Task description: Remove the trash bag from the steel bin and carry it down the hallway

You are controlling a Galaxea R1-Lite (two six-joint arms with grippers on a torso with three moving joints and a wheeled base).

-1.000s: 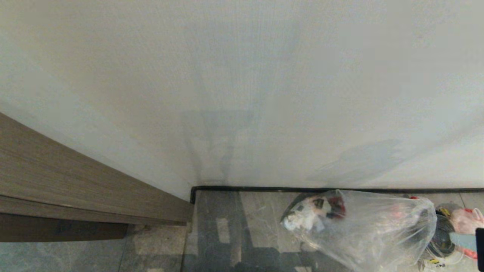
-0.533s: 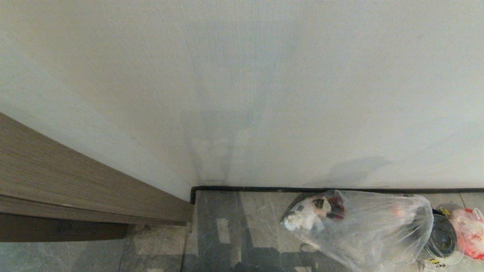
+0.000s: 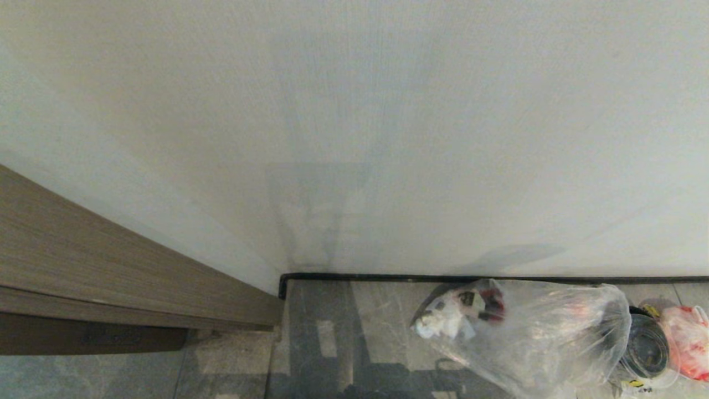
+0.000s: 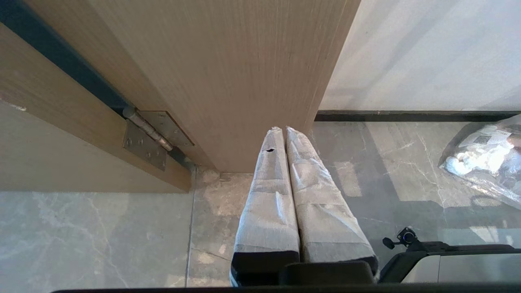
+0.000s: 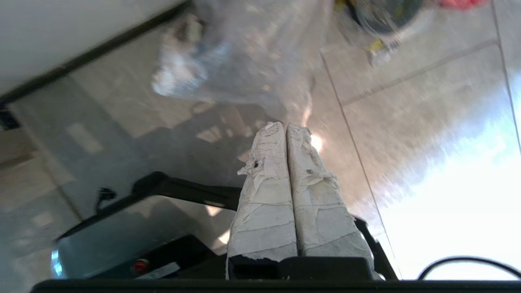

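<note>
Both grippers (image 4: 285,129) (image 5: 285,125) closed, empty.

Pale plain wall (image 3: 388,111) filling most of the head view, meeting grey marbled floor tiles (image 3: 376,327) along a dark skirting strip (image 3: 498,278). Wood-grain door (image 3: 111,260) standing at left, metal hinge (image 4: 150,136) showing. Bright glare washing over tiles at right.
</note>
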